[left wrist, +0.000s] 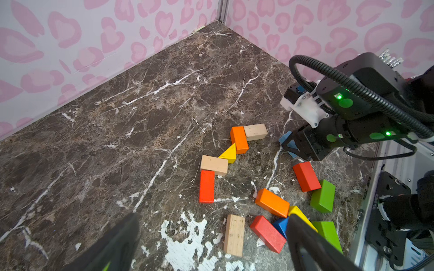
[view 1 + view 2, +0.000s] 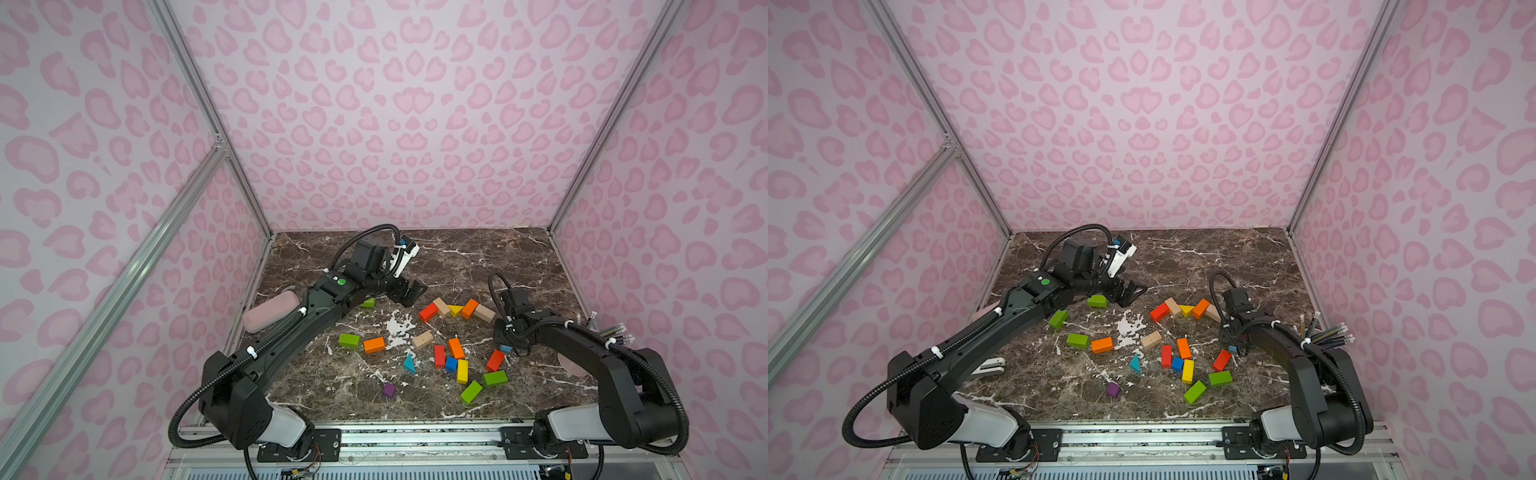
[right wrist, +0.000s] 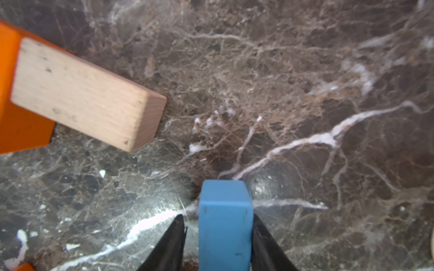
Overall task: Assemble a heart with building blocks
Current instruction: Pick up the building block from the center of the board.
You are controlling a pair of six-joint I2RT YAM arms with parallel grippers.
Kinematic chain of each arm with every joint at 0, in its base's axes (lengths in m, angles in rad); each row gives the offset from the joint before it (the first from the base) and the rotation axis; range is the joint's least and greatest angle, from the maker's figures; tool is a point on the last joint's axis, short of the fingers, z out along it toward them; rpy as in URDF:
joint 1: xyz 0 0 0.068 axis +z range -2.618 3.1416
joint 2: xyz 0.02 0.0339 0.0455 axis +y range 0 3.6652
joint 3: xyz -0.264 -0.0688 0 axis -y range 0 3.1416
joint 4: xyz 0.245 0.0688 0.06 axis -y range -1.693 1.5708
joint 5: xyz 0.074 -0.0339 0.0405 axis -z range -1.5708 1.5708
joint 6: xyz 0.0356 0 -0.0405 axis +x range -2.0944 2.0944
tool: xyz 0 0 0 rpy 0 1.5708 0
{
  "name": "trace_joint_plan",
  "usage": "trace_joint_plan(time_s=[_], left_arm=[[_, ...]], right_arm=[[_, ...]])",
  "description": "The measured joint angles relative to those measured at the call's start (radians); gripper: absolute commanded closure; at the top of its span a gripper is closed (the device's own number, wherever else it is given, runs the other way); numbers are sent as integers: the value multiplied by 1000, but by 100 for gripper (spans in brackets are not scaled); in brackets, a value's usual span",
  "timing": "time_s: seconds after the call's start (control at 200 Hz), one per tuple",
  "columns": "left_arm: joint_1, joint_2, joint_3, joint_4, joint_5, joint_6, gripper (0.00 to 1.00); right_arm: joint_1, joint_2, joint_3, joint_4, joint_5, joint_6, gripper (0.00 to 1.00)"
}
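Near the pale brick (image 3: 87, 93), the right hand (image 3: 218, 215) surrounds a blue block (image 3: 225, 225); whether it grips, I cannot tell. The left hand (image 2: 413, 294) is wide open, empty.

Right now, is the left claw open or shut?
Open: the left gripper has its fingers spread wide, holding nothing.

Soft, even light, faint shadows. In the right wrist view the desk (image 3: 263, 187) shows a glare patch and the plain wooden block (image 3: 82, 93) looks sharp.

Glossy veined marble-look tabletop (image 3: 305, 93), matt painted blue block (image 3: 224, 223), bare grainy wood brick (image 3: 82, 93).
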Motion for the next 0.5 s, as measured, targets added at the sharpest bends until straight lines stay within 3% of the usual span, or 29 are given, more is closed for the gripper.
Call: trace_joint_plan(time_s=[0.175, 0.5], left_arm=[[-2, 0, 0, 0, 0, 0, 1], [-2, -1, 0, 0, 0, 0, 1]], right_arm=[[43, -7, 0, -9, 29, 14, 72], [138, -60, 48, -63, 66, 13, 75]])
